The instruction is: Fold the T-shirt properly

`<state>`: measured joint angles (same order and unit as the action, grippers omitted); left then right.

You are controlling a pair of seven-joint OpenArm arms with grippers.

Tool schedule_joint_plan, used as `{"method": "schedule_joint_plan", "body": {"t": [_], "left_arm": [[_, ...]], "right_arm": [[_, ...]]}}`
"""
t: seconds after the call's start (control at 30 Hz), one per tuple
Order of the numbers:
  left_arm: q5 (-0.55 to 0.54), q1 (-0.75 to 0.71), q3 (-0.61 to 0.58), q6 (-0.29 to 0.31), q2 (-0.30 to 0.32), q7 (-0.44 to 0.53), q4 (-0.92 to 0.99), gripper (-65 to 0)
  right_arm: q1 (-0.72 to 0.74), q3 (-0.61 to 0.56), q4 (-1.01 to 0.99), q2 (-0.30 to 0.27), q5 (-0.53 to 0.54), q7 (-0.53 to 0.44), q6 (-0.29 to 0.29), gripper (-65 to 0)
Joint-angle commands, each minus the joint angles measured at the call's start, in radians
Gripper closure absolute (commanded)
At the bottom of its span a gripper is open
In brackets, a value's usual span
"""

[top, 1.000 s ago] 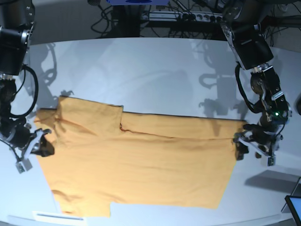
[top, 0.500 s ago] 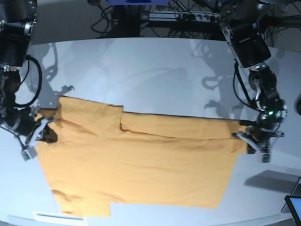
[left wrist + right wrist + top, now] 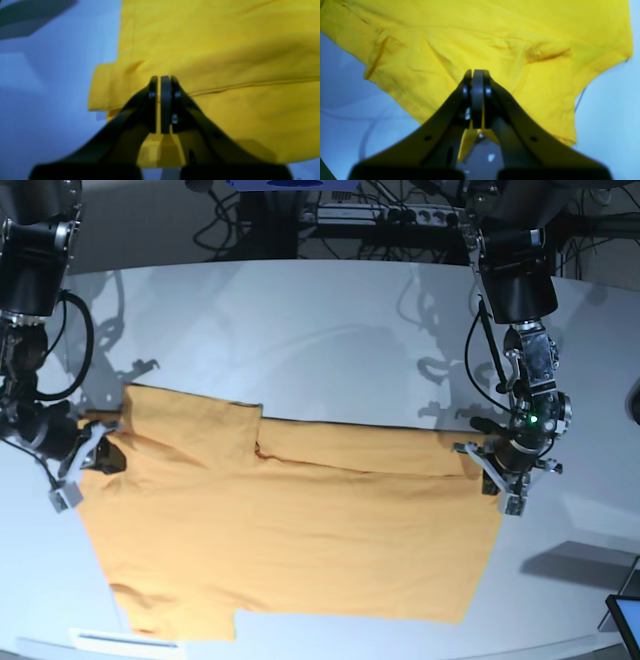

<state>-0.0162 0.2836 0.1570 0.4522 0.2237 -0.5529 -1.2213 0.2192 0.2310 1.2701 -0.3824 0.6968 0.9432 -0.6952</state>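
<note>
The orange-yellow T-shirt (image 3: pixel 300 530) lies spread flat on the white table (image 3: pixel 330 340), with one strip along its far side folded over. My left gripper (image 3: pixel 492 468) is at the shirt's right edge in the base view. The left wrist view shows this gripper (image 3: pixel 160 79) shut and empty above the T-shirt (image 3: pixel 225 50), a thin line of yellow cloth showing between its pads. My right gripper (image 3: pixel 100 455) is at the shirt's left edge by a sleeve. In the right wrist view it (image 3: pixel 475 72) is shut and empty above the T-shirt (image 3: pixel 495 30), and cloth lies below the jaws.
Cables and a power strip (image 3: pixel 400 215) run along the back beyond the table. A screen corner (image 3: pixel 625 615) shows at the lower right. A white strip (image 3: pixel 125 640) lies at the table's front left edge.
My left gripper has come down and shut above the shirt's right edge. My right gripper, now shut above the left edge, has moved down and slightly inward.
</note>
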Motion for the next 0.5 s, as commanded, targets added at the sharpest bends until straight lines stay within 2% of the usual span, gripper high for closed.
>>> {"method": "schedule_joint_plan", "body": {"t": [0.0,0.1,0.3,0.47], "left_arm": [[-0.005,0.029,0.005,-0.005,0.018,0.027,-0.015,-1.3],[-0.001,0.030,0.005,-0.005,0.018,0.043,-0.016,-1.3],[-0.003,0.030,0.005,-0.005,0.018,0.046,-0.016,-1.3],[-0.003,0.030,0.005,-0.005,0.018,0.047,-0.021,-1.3]], "right_arm": [[0.035,0.003,0.010,-0.019,0.016,-0.023,-0.003,-0.4],[0.049,0.003,-0.014,-0.019,-0.018,-0.063,-0.003,-0.4],[0.079,-0.080,-0.069,-0.013,-0.202,-0.151,-0.003,-0.3],[0.088,-0.095,-0.126,-0.013,-0.214,-0.209,-0.003,-0.3]]}}
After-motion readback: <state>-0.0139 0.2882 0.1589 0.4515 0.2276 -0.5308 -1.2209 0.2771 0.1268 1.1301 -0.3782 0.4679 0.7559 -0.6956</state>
